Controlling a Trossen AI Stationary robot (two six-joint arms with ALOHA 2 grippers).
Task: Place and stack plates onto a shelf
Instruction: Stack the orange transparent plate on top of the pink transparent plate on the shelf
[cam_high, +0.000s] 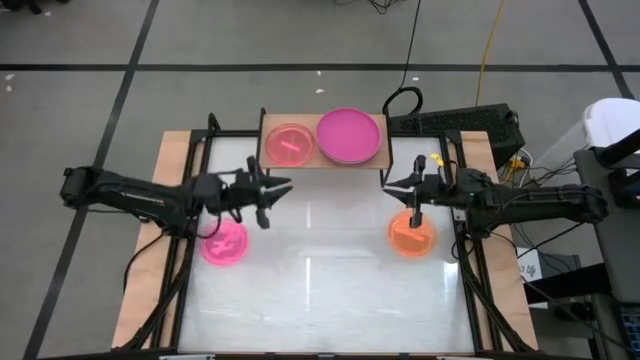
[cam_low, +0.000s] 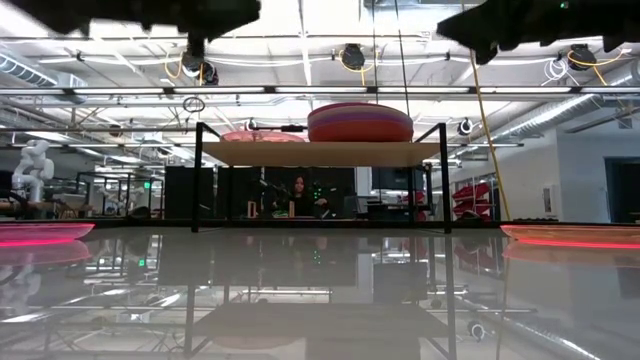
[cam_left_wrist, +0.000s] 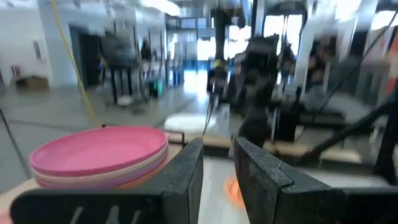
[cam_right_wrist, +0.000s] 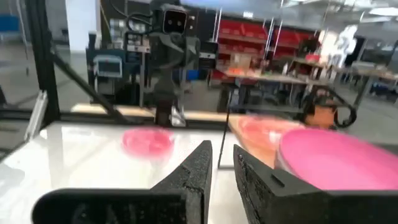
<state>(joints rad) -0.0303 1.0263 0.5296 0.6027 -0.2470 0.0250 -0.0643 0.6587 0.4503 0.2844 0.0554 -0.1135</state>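
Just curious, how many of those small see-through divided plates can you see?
3: a pink one on the shelf beside the stack of large plates, a pink one on the table's left, an orange one on its right. More could be hidden.

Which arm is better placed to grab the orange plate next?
Right. The right gripper hangs high up on the shelf side of the orange plate, while the left gripper sits across the table near the pink plate.

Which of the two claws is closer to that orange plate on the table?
The right. The right gripper hangs high above the orange plate's shelf-side edge; the left gripper is across the table, near the pink plate.
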